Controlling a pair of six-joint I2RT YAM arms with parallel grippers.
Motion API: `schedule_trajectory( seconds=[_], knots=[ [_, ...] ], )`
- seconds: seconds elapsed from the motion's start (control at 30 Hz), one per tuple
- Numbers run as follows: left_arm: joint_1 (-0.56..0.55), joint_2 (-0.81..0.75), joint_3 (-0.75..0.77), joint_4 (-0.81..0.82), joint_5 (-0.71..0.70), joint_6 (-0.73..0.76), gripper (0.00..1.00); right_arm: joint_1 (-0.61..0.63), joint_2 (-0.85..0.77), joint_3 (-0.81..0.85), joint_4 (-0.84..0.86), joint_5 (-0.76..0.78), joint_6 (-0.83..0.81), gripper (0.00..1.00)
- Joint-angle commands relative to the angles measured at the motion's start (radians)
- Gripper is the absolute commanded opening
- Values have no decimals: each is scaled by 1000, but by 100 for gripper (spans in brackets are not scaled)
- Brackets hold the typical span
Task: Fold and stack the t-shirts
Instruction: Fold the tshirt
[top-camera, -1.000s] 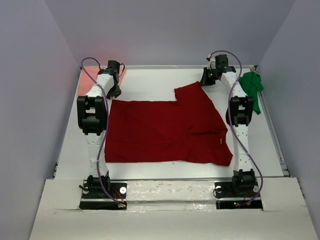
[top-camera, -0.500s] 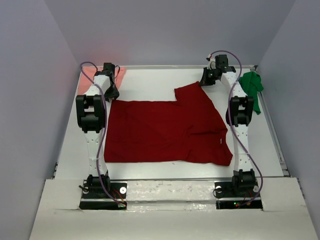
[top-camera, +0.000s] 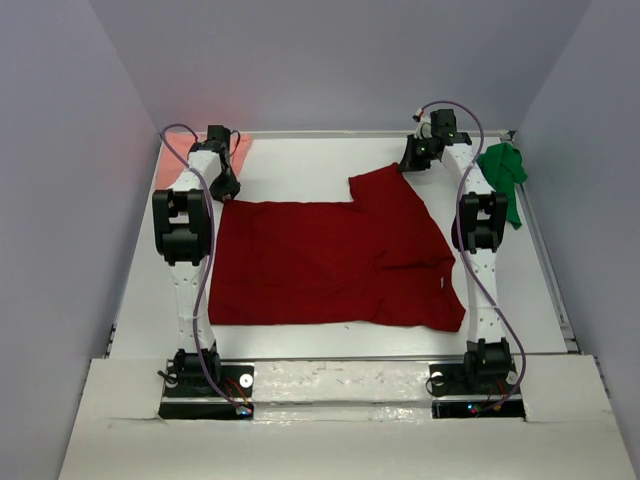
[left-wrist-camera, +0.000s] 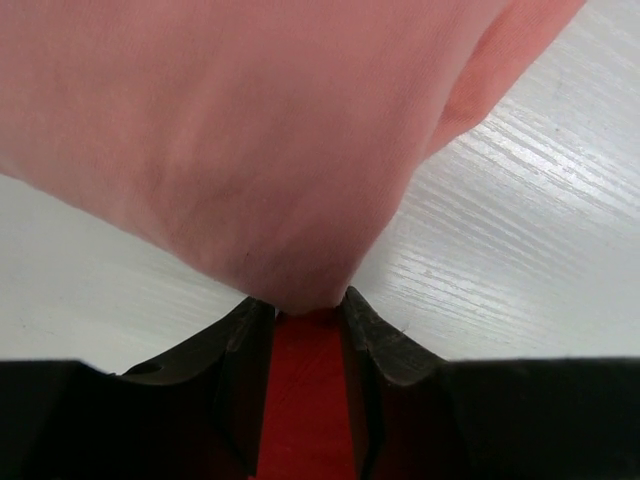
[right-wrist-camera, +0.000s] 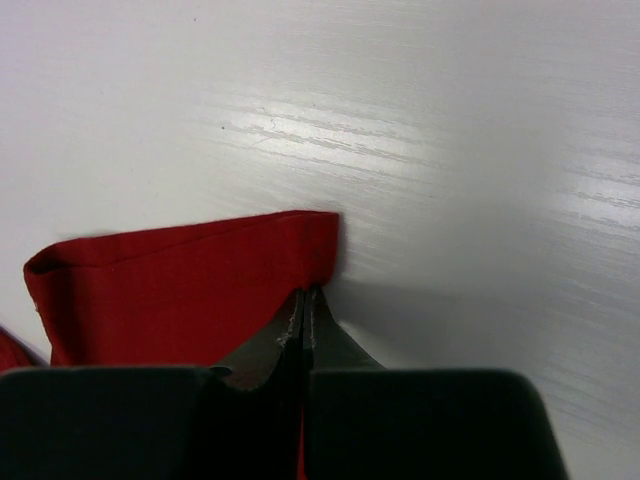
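Spread almost flat over the middle of the white table (top-camera: 300, 160), a dark red cloth t-shirt (top-camera: 330, 265), straight hem apparently to the left, sleeves to the right, one sleeve drawn out toward the far right. Bunched in the far left corner, a pale salmon pink cloth t-shirt (left-wrist-camera: 250, 130); heaped at the far right edge, a bright green cloth t-shirt (top-camera: 505, 175). At the far left corner of the red one, the left gripper (left-wrist-camera: 308, 300), narrowly parted with red cloth filling the gap, still closing on that corner, tips right against the pink heap. At the far sleeve tip, the right gripper (right-wrist-camera: 303, 292), pressed together on the folded red edge. Probably the start of a fold, far edge toward near. Light, limp, soft stuff: no stiffness to rely on, likely to sag, drag and wrinkle between two holds, unlikely to slip from a firm pinch, nothing fragile. Best taken at hems and corners, where doubled seams give some bite, with both holds level and the span between them taut. Worth watching on the left: pink cloth close enough to get caught up along with the red.
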Motion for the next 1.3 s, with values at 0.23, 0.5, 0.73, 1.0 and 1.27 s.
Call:
schedule_trajectory(
  seconds=[0.23,0.5,0.73,1.0,1.27],
  knots=[
    [-38,-52,-76,5,19,1,27,3,-64,24,43,-6,6,0],
    [-52,-88,-91,5,-17,-26,0,3,-67,13,37,-1,6,0],
    [-58,-122,-104,-9,-75,-52,0,3,-92,1,37,28,-10,0],
    [-64,-226,-144,-13,-172,-109,0,3,-141,-15,37,51,-20,0],
    [-84,-337,-184,36,-158,-91,0,3,-253,-107,46,84,-47,0]
  ],
)
